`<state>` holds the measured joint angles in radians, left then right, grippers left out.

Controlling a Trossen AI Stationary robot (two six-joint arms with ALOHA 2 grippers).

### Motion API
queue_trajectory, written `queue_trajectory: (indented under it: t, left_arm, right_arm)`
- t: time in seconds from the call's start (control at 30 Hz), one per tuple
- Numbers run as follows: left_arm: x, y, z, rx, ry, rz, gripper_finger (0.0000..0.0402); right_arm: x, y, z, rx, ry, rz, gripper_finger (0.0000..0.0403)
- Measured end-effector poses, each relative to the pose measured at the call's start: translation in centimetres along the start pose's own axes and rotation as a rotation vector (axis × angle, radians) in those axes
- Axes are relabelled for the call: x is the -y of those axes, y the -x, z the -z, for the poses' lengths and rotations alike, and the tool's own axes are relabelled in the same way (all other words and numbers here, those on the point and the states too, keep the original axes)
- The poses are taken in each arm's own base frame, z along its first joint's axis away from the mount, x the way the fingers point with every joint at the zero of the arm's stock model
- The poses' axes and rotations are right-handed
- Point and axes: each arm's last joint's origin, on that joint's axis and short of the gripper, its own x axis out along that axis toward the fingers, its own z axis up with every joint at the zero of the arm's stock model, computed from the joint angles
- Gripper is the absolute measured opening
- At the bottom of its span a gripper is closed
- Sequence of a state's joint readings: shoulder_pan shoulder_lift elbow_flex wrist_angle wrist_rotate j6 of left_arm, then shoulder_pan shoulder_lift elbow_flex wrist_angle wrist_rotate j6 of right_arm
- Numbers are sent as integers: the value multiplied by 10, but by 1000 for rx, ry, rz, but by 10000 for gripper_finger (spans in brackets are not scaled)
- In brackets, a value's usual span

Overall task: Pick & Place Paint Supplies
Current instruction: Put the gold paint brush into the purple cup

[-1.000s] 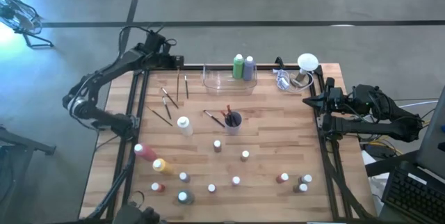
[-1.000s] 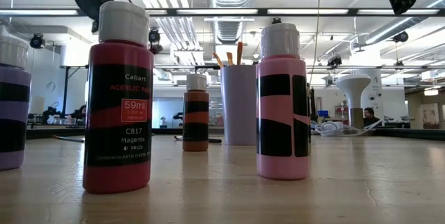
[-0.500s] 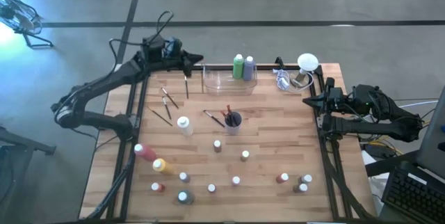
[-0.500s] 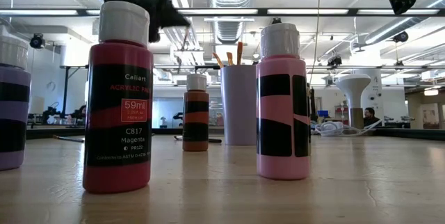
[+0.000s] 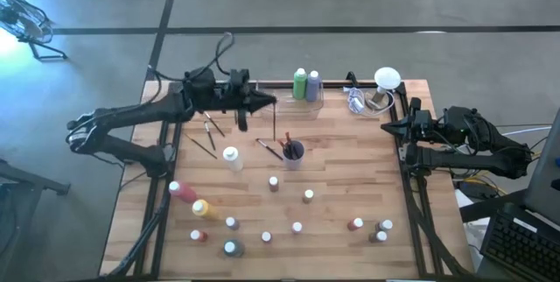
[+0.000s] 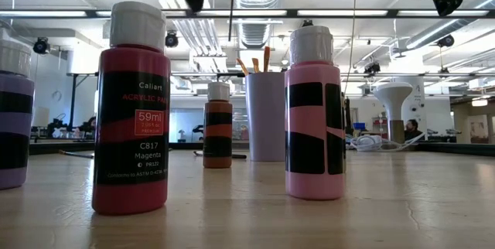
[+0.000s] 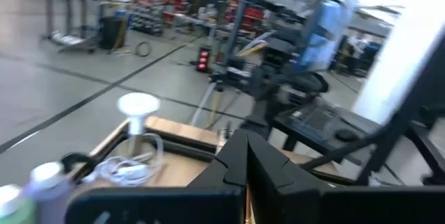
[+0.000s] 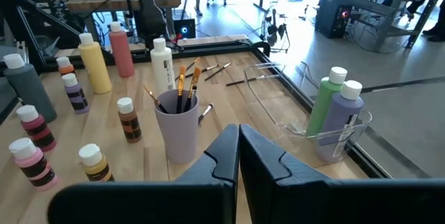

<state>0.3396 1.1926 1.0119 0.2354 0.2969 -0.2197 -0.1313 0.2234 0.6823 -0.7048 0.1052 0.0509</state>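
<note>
Above the worktop (image 5: 350,168), the left claw (image 5: 269,102) is pinched tight on a thin paintbrush (image 5: 275,123), which hangs straight down from it. The brush hangs just beside the purple cup (image 5: 293,152), which already has brushes standing in it. The clear tray (image 5: 271,102) with a green bottle (image 5: 300,82) and a purple bottle (image 5: 313,85) is close behind. The right claw (image 8: 238,156) is shut with nothing in it and waits at the right edge.

The grip looks small, right at the top of the brush, so I think the brush could swing or slip out. If it swings, its tip may miss the cup and land on the wood. If the claw comes down crooked, the brush could poke the rim and tip the cup, spilling the other brushes. The tall white bottle (image 5: 232,158) stands near, so a low arm could knock it over.
</note>
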Motion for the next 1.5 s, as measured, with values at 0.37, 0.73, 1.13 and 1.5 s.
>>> queue_trajectory:
  t: [0.37, 0.73, 1.13, 1.5]
  left_arm:
    - [27, -44, 30, 40, -154, 139, 0]
    - [17, -69, 60, -5, -199, 135, 0]
    - [5, -90, 99, -125, -240, 127, 0]
    - [1, -93, 118, -237, -267, 124, 0]
  right_arm:
    - [0, 0, 0, 0, 1, 0, 8]
    - [0, 0, 0, 0, 0, 0, 8]
    - [0, 0, 0, 0, 1, 0, 8]
    - [0, 0, 0, 0, 0, 0, 8]
